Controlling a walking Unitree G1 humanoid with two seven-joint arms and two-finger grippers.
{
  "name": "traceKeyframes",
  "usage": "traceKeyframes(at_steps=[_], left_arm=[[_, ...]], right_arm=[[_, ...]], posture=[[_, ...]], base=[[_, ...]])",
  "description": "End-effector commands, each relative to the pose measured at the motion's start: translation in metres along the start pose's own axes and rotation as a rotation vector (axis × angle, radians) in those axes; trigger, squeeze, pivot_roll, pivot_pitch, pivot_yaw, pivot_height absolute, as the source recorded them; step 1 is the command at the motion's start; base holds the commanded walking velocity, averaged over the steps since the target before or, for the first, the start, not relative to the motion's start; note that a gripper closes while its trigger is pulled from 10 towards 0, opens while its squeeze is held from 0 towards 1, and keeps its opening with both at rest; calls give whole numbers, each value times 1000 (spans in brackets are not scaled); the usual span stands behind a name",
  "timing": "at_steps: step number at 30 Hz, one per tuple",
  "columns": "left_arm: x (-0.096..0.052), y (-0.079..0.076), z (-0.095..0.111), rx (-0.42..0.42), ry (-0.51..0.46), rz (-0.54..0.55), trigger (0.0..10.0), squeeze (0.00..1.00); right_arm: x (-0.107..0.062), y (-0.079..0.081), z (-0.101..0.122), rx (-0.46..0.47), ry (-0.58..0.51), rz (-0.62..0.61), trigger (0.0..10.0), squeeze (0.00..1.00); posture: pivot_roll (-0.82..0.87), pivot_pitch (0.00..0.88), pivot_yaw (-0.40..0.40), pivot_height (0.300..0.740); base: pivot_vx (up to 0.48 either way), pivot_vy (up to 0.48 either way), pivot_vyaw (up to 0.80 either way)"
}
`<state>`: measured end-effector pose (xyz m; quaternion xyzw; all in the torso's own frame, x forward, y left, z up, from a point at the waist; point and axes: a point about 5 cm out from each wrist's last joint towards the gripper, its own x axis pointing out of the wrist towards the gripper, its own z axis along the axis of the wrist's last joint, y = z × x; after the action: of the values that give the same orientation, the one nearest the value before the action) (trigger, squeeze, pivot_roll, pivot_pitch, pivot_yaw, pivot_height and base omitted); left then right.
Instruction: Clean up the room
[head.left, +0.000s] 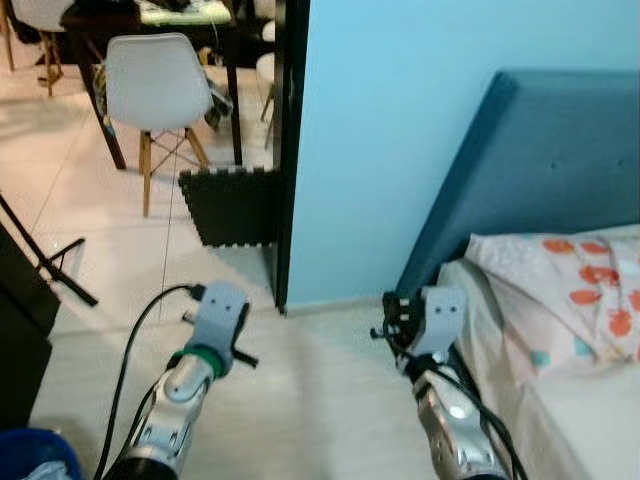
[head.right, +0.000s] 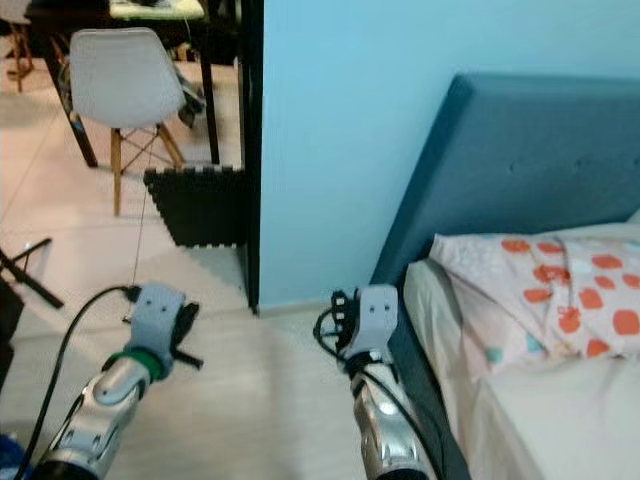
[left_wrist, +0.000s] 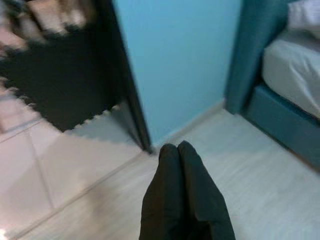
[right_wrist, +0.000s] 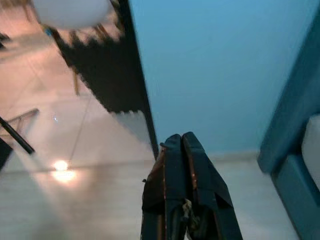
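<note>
Left eye view: a light blue wall (head.left: 400, 150) is faced, and it serves as the landmark for the rest. Both arms are held out low over the pale wood-look floor (head.left: 320, 400) before that wall. The left gripper (left_wrist: 181, 165) is seen in its wrist view with its jaws pressed together, nothing between them, pointed at the wall's base where a black door frame (head.left: 290, 150) ends it. The right gripper (right_wrist: 181, 150) is likewise shown with its jaws closed and empty, aimed at the same wall foot.

Against the wall, on the robot's right, a bed with a teal padded headboard (head.left: 540, 170) is set; a pillow (head.left: 570, 290) patterned with orange and teal spots is laid on its pale sheet (head.left: 590, 410), close to the headboard. Beyond the wall's left edge, through the doorway, black interlocking foam mats (head.left: 230, 205) are propped beside the door frame, and a white shell chair (head.left: 155, 70) on wooden legs is placed at a dark tabletop (head.left: 150, 20) farther off. A blue bin (head.left: 35, 455) is partly seen at the near left corner, well away from the wall.
</note>
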<state>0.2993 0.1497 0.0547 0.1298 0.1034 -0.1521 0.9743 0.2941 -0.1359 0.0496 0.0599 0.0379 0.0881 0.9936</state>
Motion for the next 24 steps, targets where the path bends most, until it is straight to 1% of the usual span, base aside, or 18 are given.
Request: traceKeyframes(at_steps=[1, 2, 3, 4, 5, 6, 7, 10, 11, 13, 16, 18, 19, 20, 21, 22, 23, 24], left_arm=[[-6, -6, -24, 53, 87, -7, 10000, 0], [-6, -6, -24, 53, 87, -7, 10000, 0], [-9, -4, -34, 97, 114, 19, 10000, 0], [-14, 1, -47, 106, 158, 41, 10000, 0], [-17, 4, -54, 108, 186, 53, 10000, 0], [-17, 4, -54, 108, 186, 53, 10000, 0], [-24, 12, -71, 36, 260, 89, 10000, 0], [-29, 15, -79, 18, 294, 108, 10000, 0], [-36, 19, -91, -33, 345, 146, 10000, 0], [-40, 24, -99, -83, 397, 216, 10000, 0], [-37, 27, -94, -92, 374, 245, 10000, 0], [-28, 30, -83, -79, 317, 268, 10000, 0], [-25, 32, -78, -76, 299, 273, 10000, 0], [-22, 32, -75, -75, 288, 275, 10000, 0], [-20, 31, -74, -72, 283, 251, 10000, 251], [-20, 31, -74, -72, 283, 251, 10000, 251], [-20, 30, -75, -67, 290, 241, 10000, 1000], [-20, 30, -75, -67, 290, 241, 10000, 1000]], right_arm=[[-12, -8, -24, -28, 107, -1, 10000, 0], [-12, -8, -24, -28, 107, -1, 10000, 0], [-16, -11, -32, -48, 151, 2, 10000, 0], [-21, -15, -41, -56, 193, -2, 10000, 0], [-24, -17, -46, -59, 219, -6, 10000, 0], [-24, -17, -46, -59, 219, -6, 10000, 0], [-27, -22, -52, -63, 245, -24, 10000, 0], [-28, -24, -53, -59, 245, -36, 10000, 0], [-27, -27, -55, -54, 253, -67, 10000, 0], [-27, -28, -57, -72, 275, -84, 10000, 0], [-25, -26, -56, -79, 270, -78, 10000, 0], [-21, -24, -53, -56, 242, -79, 10000, 0], [-20, -22, -52, -50, 236, -74, 10000, 55], [-19, -21, -51, -46, 232, -70, 10000, 55], [-18, -18, -52, -39, 234, -50, 10000, 1000], [-18, -18, -52, -39, 234, -50, 10000, 1000], [-18, -16, -53, -41, 240, -40, 10000, 1000], [-18, -16, -53, -41, 240, -40, 10000, 1000]], posture=[[0, 0, 14, 740], [0, 0, 14, 740], [-3, 0, 10, 740], [-1, 0, 3, 740], [-1, 0, 1, 740], [-1, 0, 1, 740], [-4, 0, -5, 740], [-6, 0, -5, 740], [-10, 0, -8, 740], [-12, 0, -6, 740], [-11, 0, -6, 740], [-4, 0, -9, 740], [-2, 0, -9, 740], [-2, 0, -9, 740], [-3, 0, -8, 740], [-3, 0, -8, 740], [-5, 0, -7, 740], [-5, 0, -7, 740]], base=[[0, 0, 0], [0, 0, 0], [0, 0, 0], [0, 0, 0], [0, 0, 0], [0, 0, 0], [0, 0, 0], [0, 0, 0], [0, 0, 0], [0, 0, 0], [0, 0, 0], [0, 0, 0], [0, 0, 0], [0, 0, 0], [0, 0, 0], [0, 0, 0], [0, 0, 0], [0, 0, 0]])
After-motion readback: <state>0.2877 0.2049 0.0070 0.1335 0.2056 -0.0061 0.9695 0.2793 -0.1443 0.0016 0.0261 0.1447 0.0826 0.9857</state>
